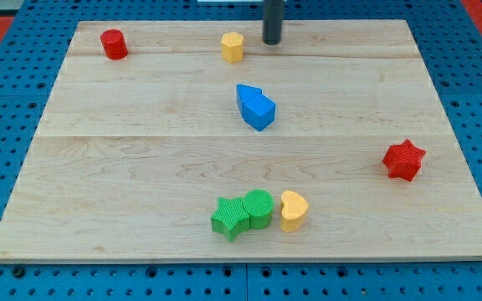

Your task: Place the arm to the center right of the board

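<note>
Camera view shows my tip [272, 41] at the board's [141, 167] top edge, a little right of its middle, with the yellow hexagonal block [233, 47] just beside it toward the view's left. No jaws exist on this rod, so there is nothing to spread or pinch; the tip touches no block.

The target, the board's center right, lies from my tip toward the view's right and bottom, a diagonal run over bare wood. The red star block [404, 160] sits near that edge, a little below where I judge the middle height to be, so the stop likely falls just above it.

The blue block [255, 107] lies below my tip and slightly left, off the diagonal. The red cylinder [114, 43] is far left; 3 blocks, green star [229, 217], green cylinder [258, 207] and yellow heart [293, 210], cluster well below.
</note>
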### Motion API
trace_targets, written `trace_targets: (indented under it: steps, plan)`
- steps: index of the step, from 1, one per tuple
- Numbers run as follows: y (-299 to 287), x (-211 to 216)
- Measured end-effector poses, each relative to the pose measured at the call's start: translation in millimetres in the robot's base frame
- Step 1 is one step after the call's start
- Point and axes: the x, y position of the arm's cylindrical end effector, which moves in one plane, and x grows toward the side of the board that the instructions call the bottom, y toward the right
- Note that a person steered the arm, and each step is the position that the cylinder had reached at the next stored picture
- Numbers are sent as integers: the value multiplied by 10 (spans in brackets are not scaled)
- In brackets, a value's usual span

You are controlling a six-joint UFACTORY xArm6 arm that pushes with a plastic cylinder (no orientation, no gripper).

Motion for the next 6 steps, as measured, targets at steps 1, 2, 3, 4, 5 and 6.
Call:
trace_targets:
  steps: [1, 2, 3, 4, 5, 6]
  plan:
    - [277, 354]
    - [1060, 558]
    - [1433, 1061]
    - [1808, 1278]
    - [1935, 1313]
    - [2639, 1420]
